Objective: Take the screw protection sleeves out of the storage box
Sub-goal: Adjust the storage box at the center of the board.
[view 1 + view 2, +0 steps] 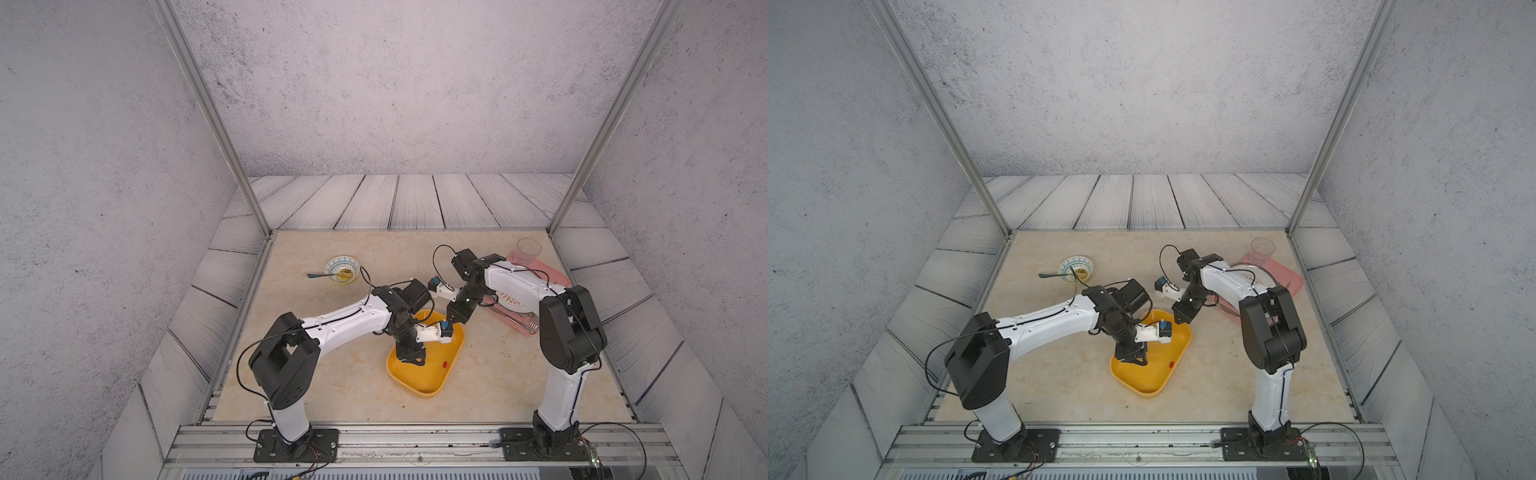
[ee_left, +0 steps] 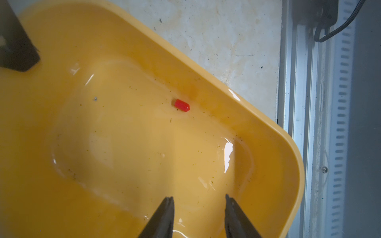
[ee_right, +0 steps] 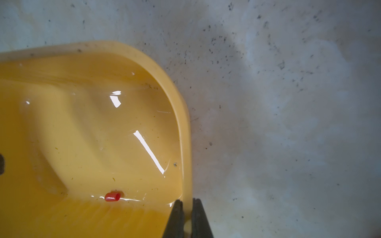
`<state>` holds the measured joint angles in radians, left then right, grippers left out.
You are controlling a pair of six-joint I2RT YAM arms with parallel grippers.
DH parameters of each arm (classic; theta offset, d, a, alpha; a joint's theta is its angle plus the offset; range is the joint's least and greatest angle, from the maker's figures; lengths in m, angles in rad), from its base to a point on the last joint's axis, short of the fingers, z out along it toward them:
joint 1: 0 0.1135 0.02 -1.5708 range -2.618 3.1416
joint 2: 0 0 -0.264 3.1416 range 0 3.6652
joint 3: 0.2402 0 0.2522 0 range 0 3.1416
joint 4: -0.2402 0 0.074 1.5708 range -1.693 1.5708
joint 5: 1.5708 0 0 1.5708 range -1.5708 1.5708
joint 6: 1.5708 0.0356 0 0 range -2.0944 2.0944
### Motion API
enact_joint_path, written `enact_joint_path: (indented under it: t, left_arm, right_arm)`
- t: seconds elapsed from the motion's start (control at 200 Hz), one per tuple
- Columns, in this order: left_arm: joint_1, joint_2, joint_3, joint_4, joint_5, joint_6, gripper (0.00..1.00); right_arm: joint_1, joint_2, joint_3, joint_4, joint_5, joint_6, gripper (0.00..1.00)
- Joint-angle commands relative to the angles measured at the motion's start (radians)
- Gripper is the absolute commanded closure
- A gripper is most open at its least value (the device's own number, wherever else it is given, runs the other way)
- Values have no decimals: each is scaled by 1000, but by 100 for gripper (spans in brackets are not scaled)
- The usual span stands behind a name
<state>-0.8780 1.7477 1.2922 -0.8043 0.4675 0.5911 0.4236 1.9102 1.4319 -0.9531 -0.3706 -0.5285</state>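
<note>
Right gripper [image 3: 187,201] seemingly pinches the storage box [image 3: 183,123] rim; left gripper [image 2: 199,197] gapes above; one screw protection sleeve [image 2: 182,105] inside.

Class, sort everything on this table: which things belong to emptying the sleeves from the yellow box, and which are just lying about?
Belongs:
storage box
red sleeve inside it
left claw, open over it
right claw, shut on its rim

Lying about:
patterned bowl
spoon
pink tray
clear cup
</note>
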Motion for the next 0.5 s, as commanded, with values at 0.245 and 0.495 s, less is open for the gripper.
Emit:
enact_joint_path:
  t: [0.245,0.495]
  left_arm:
    - [-37,38,61,-15,20,7,55]
    - [-66,60,78,18,1,7,55]
  right_arm:
    - [-46,100,73,-175,-165,-167,100]
    - [-73,168,115,-237,-222,-239,100]
